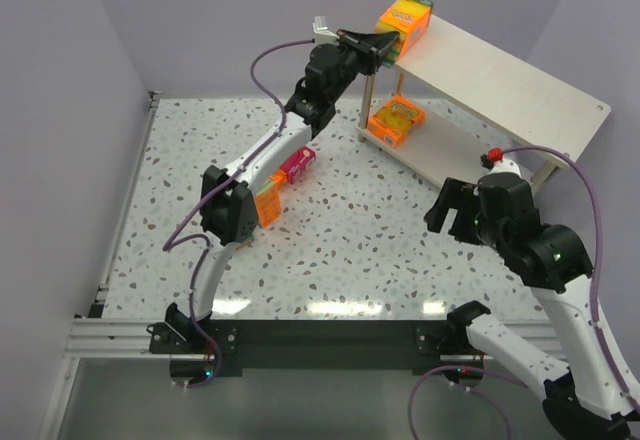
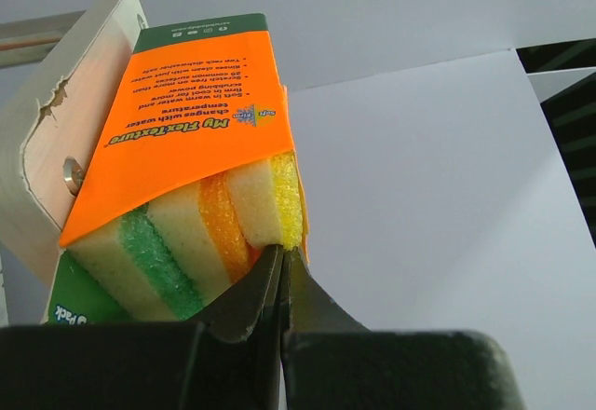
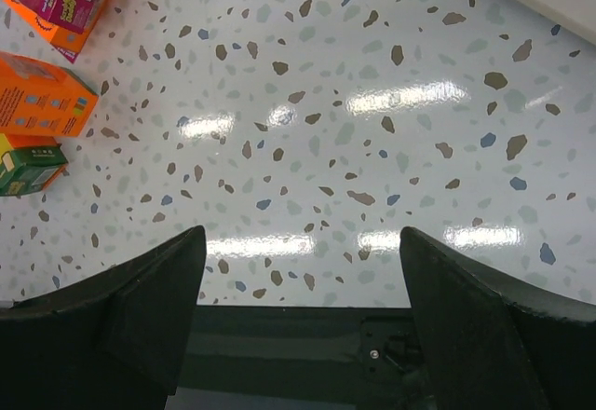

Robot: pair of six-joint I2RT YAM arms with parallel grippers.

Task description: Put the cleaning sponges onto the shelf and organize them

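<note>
A thick orange sponge pack (image 1: 405, 20), with yellow, green and orange foam layers showing at its side, sits on the left end of the top board of the shelf (image 1: 500, 85), right at the board's edge. The left pincer (image 1: 385, 48) is clenched shut, its two tips pressed together and touching the striped foam end of that pack; nothing is caught between them. A flatter orange pack (image 1: 395, 120) lies at the left end of the shelf's lower board.

The shelf stands in the far right corner of the speckled desk (image 1: 380, 250). A pink pack (image 1: 297, 165) and a small orange pack (image 1: 267, 207) lie left of the desk's centre, partly hidden by the left arm. The right wrist view shows a green-labelled pack (image 3: 28, 168) beside them.

The right pincer (image 1: 455, 210) hangs over the desk near its right edge, in front of the shelf, released wide and empty.
</note>
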